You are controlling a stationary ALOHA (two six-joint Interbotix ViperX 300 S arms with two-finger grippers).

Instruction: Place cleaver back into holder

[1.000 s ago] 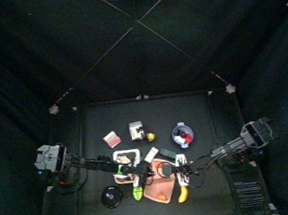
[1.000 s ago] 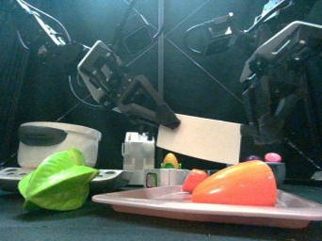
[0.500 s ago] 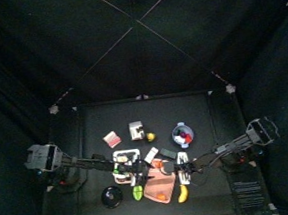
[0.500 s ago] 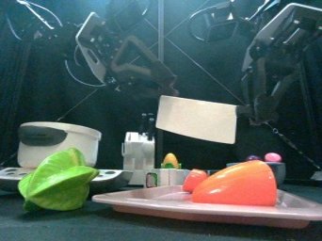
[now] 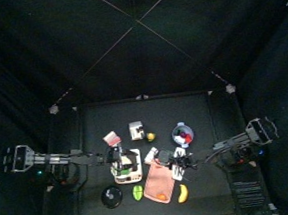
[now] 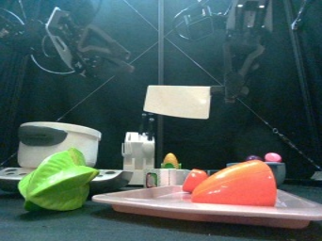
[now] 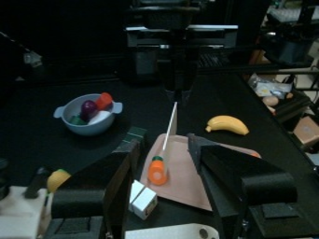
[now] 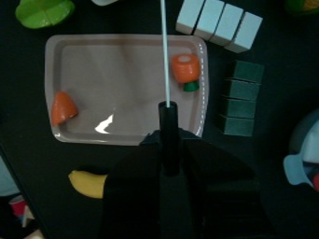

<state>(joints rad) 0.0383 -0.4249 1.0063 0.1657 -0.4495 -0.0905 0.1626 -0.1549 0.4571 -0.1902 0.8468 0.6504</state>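
Top view: the right gripper (image 5: 182, 161) hangs over the middle of the tabletop (image 5: 201, 112), above the pink board (image 5: 159, 183), and the cleaver (image 5: 153, 159) shows there as a small whitish sliver beside it. The left gripper (image 5: 99, 164) is over the white tray, left of the pink board, so the right arm is plainly the nearer one. The holder cannot be picked out for certain from this height.

Front view: the cleaver (image 6: 178, 102) hangs in the air, blade flat to the camera, long axis about level, its handle end toward the right arm. A white slotted block (image 6: 137, 151), probably the holder, stands below and a little left of the blade. The left gripper (image 6: 90, 55) sits high and well apart from it.

Left wrist view: the left fingers (image 7: 103, 183) are spread wide and hold nothing. The cleaver (image 7: 169, 131) appears edge-on as a thin pale line.

Right wrist view: the right fingers pinch the dark handle, and the cleaver (image 8: 165, 47) runs straight out from them, edge-on over the pink board (image 8: 75, 84). White blocks (image 8: 218, 21) lie beyond; any slots are hard to make out
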